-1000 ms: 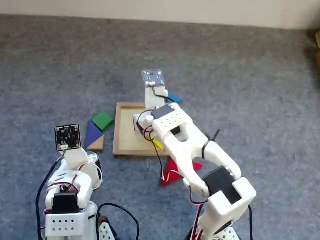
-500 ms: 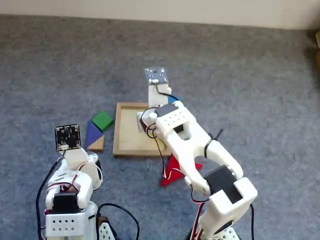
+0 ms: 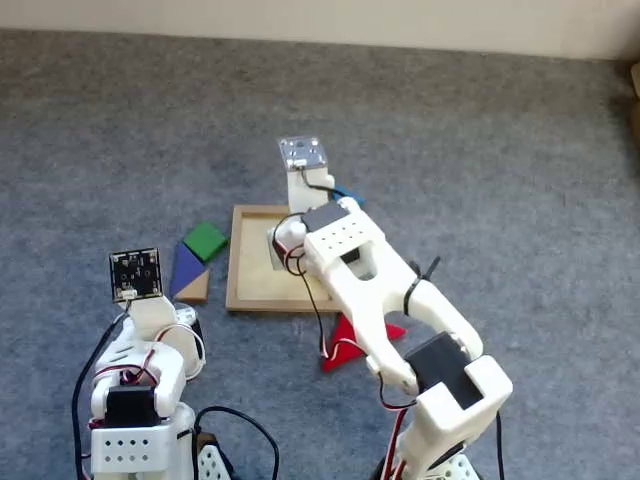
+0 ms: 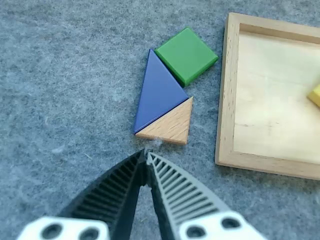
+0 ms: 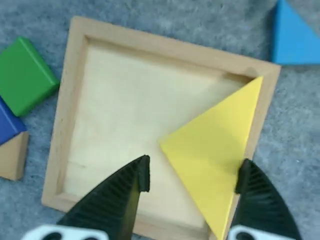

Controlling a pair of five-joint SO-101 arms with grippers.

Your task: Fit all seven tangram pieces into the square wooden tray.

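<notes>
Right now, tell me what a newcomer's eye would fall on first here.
The bright yellow triangle lying at one side of the square wooden tray, with the right arm's jaws open astride it. Next, the tight cluster on the carpet beside the tray: green square, dark blue triangle and wooden triangle touching edge to edge. A red triangle lies partly hidden by the right arm.
</notes>
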